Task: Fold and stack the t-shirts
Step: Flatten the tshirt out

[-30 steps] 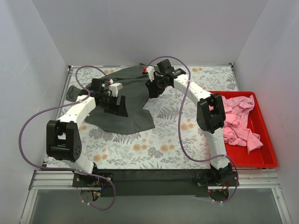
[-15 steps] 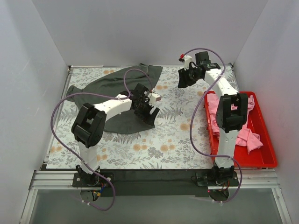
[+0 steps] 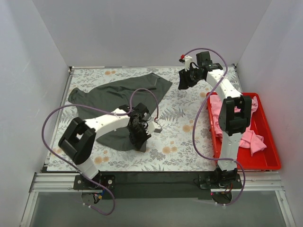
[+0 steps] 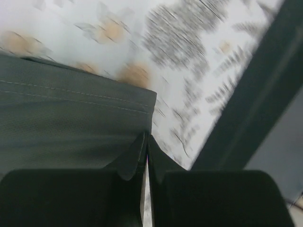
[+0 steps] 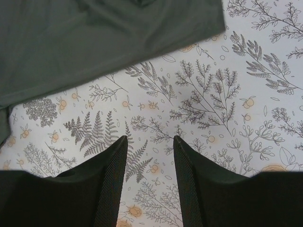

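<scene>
In the top view, the pink t-shirts (image 3: 252, 141) are being held in a crumpled heap by the red tray (image 3: 267, 161) at the table's right side (part of the heap is being hidden by the right arm). The dark grey t-shirt (image 3: 113, 92) is being left spread, creased, over the left and far part of the floral table cloth (image 3: 180, 142). The left arm is being bent low across the shirt, with the left gripper (image 3: 141, 142) pressed down at the shirt's near right corner. The right arm is being stretched far out, and the right gripper (image 3: 183, 81) is being held above the cloth just beside the shirt's far right edge. Bare cloth is being left between shirt and tray.

In the left wrist view, the jaws are being kept fully closed, and the shirt's (image 4: 71, 123) stitched edge seems to be caught between them at the left gripper (image 4: 145, 142). A dark strip (image 4: 251, 94) is being shown past the cloth's edge.

In the right wrist view, the right gripper (image 5: 149, 179) is being kept about half open with nothing between its fingers (image 5: 111, 184). Only patterned cloth (image 5: 213, 104) is lying below, and the shirt (image 5: 94, 42) is filling the upper left.
</scene>
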Robot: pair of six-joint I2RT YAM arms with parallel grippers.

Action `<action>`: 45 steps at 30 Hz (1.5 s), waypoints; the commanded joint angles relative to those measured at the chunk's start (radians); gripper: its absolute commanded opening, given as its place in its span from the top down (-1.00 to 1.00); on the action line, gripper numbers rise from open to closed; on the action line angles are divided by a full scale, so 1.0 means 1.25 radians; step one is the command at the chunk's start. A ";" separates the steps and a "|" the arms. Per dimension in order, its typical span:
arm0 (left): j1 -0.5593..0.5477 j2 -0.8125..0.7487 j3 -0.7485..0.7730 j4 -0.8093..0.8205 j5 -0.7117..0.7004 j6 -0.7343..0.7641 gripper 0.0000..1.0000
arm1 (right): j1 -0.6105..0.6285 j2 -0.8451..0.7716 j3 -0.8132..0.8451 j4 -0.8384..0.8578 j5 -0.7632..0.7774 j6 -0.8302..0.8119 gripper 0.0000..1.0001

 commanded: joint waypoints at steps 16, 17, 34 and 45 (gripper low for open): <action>0.569 -0.311 0.097 -0.155 0.148 0.036 0.07 | 0.102 0.239 0.196 0.052 0.138 0.076 -0.37; 0.612 -0.314 0.080 -0.139 0.146 0.022 0.04 | 0.103 0.247 0.197 0.060 0.151 0.079 -0.38; 0.721 -0.168 0.051 -0.002 0.044 -0.124 -0.09 | 0.104 0.096 -0.182 0.019 0.338 -0.031 0.97; 0.723 -0.053 0.049 0.023 0.038 -0.064 0.14 | 0.169 -0.403 -0.715 -0.132 0.077 -0.083 0.61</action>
